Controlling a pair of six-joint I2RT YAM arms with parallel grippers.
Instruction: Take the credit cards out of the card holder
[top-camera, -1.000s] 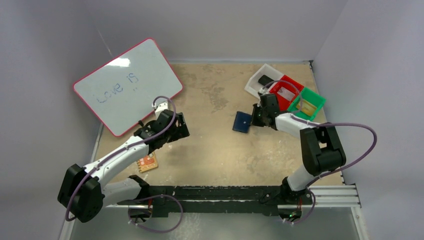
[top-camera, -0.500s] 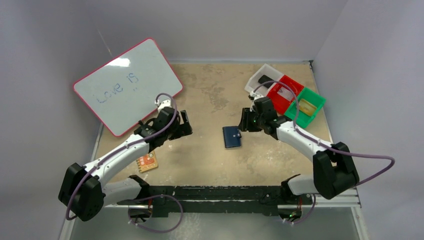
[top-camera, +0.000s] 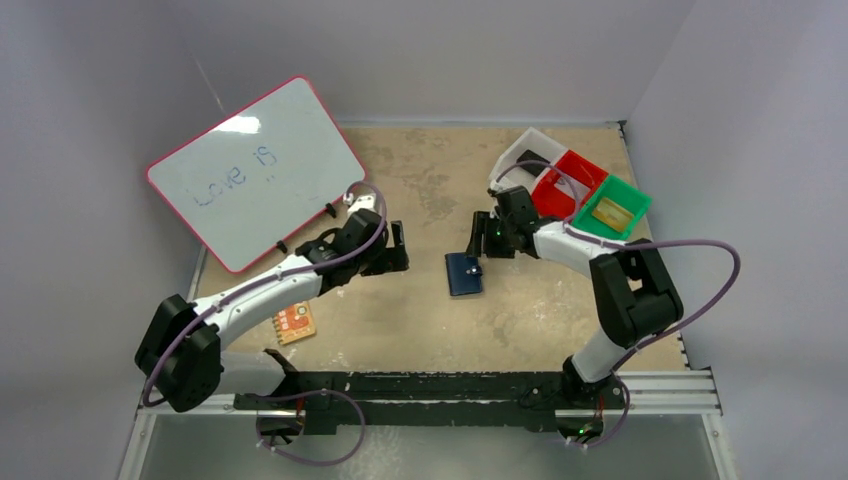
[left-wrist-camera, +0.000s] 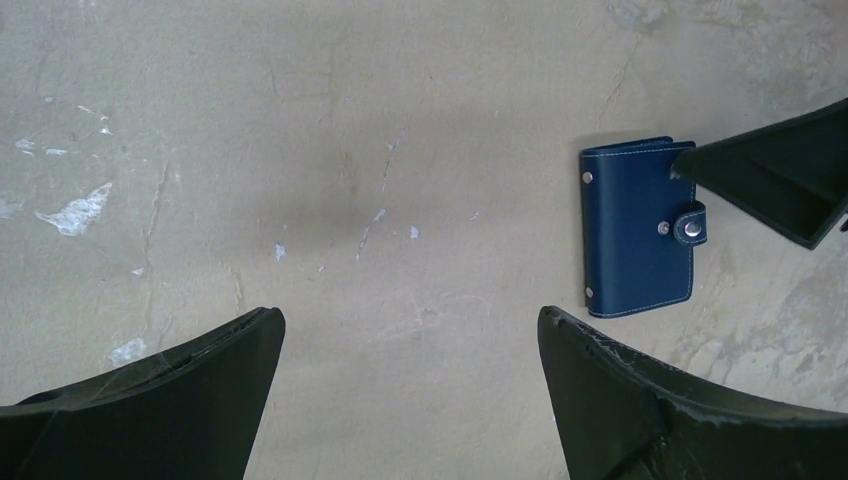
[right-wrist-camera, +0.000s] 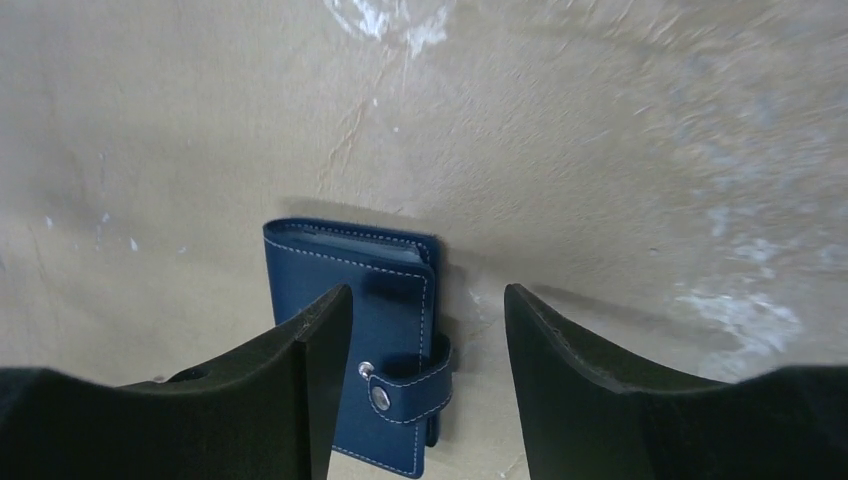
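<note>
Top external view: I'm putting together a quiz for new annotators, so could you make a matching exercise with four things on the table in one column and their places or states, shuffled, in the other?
Things
1. navy-blue snap-tab card holder
2. pink-framed whiteboard
3. orange square pad
4. green plastic bin

Places or states
a. far left, handwriting on it
b. centre, lying shut but unsnapped
c. far right
d. near left, lying flat

Pairs: 1-b, 2-a, 3-d, 4-c
</note>
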